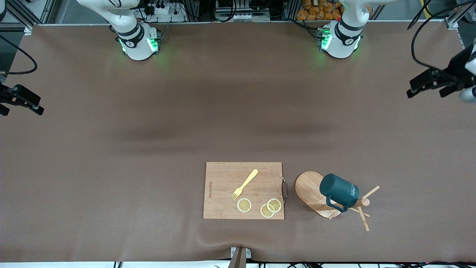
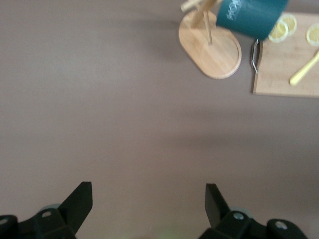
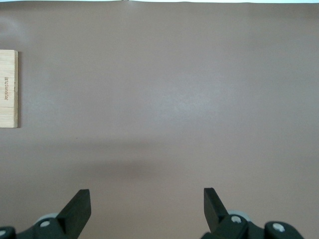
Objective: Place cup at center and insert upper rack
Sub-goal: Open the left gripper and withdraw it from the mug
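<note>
The dark teal cup [image 1: 339,192] hangs tilted by its handle on a peg of the bamboo upper rack [image 1: 310,191], which stands on its oval base beside the cutting board, toward the left arm's end of the table. Both show in the left wrist view, the cup [image 2: 251,15] and the rack's base [image 2: 212,50]. My left gripper [image 2: 148,191] is open and empty, high over bare table [image 1: 425,91]. My right gripper [image 3: 147,196] is open and empty, high over bare table at the right arm's end [image 1: 22,109].
A rectangular wooden cutting board [image 1: 223,178] lies near the front edge, with a yellow fork [image 1: 245,183] and three lemon slices [image 1: 244,205] on it. A dark handle [image 1: 285,190] is on its side toward the rack. The brown mat [image 1: 148,130] covers the table.
</note>
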Robot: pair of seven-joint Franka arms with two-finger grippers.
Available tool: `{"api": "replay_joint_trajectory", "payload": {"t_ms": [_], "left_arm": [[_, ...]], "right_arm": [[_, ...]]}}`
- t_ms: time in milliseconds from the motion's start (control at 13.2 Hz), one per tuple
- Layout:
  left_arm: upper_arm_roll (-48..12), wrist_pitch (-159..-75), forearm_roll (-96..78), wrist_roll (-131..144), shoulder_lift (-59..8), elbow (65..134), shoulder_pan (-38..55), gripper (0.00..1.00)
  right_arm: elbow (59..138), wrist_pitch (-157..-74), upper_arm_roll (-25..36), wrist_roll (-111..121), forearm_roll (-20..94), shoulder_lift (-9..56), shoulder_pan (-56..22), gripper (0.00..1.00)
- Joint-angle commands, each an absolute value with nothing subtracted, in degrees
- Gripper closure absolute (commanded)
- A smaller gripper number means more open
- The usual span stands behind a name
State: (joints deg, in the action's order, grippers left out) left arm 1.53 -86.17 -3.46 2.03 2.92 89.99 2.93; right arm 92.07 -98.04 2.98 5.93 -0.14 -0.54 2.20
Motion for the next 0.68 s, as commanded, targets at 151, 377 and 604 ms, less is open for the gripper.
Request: {"api": "replay_joint_trajectory", "payload": {"t_ms": [151,377,604], "left_arm": [[0.6,-81.7,-2.0,-1.7,4.3,88.2,5.2,0.00],[-3.1,-80.5,2.8,-0.9,3.9,87.1,5.1,0.00],[-2.8,-80.4,1.8,-1.1,3.4,85.7,4.4,0.00]], "right_arm": [[90.8,-97.2,2.5,5.7,1.0,-0.1,2.8,0.00],[90.8,-97.3,2.5,5.7,1.1,-0.1,2.8,0.00],[90.8,-97.1,2.5,5.7,1.0,-0.1,2.8,0.00]]}}
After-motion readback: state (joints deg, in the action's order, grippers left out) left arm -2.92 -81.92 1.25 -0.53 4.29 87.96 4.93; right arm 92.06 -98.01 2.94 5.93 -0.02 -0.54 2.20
